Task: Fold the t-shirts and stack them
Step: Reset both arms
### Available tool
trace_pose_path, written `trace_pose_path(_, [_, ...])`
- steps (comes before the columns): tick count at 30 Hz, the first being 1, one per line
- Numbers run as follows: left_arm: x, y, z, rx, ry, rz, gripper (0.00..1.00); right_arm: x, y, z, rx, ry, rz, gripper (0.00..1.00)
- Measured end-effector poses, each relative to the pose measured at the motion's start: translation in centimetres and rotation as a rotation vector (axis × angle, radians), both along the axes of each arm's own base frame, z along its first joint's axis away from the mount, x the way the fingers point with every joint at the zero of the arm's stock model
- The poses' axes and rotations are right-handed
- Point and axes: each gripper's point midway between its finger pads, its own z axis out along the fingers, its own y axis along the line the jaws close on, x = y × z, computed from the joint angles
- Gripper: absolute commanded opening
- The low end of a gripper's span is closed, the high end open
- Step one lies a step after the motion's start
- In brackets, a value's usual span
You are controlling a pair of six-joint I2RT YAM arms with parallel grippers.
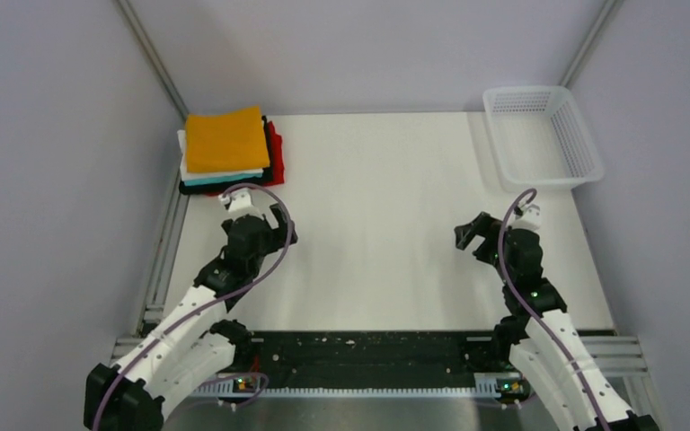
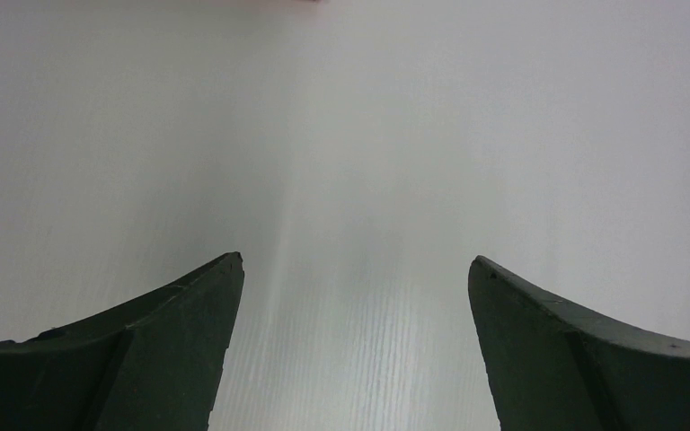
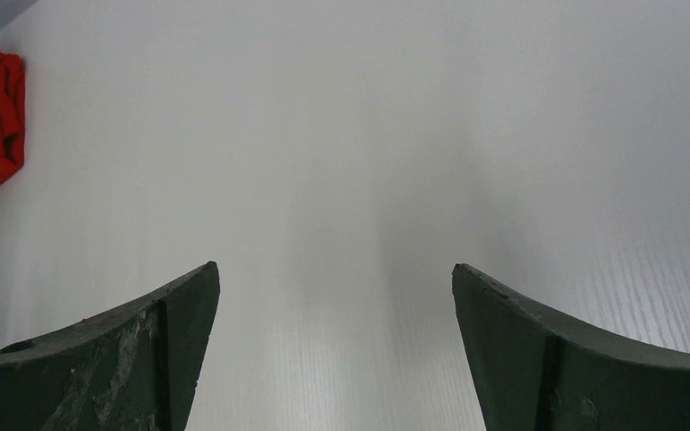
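Folded stack of t-shirts (image 1: 227,153) at the far left corner of the table (image 1: 377,206), both grippers released.

The orange shirt (image 1: 226,138) lies flat on top, folded to a neat square. Under it the edges of a white shirt (image 1: 182,146), a teal shirt (image 1: 225,179) and a black shirt (image 1: 234,187) show, and a red shirt (image 1: 275,148) sticks out on the right side. The white mesh basket (image 1: 584,148) stands upright at the far right corner, well apart from the stack, and only its own mesh floor shows inside. The left gripper (image 2: 355,260) hangs near the stack's near edge, fingers spread wide with nothing between them. The right gripper (image 3: 334,267) hangs over the right half of the table, on the near side of the basket, likewise spread and holding nothing.
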Motion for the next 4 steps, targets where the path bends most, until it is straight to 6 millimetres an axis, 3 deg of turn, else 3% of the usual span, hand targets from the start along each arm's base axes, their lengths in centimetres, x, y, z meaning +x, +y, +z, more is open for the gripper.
trace_pose_path(4, [0.13, 0.19, -0.54, 0.006, 0.018, 0.019, 0.99, 0.01, -0.18, 0.0, -0.004, -0.003, -0.009, 0.99])
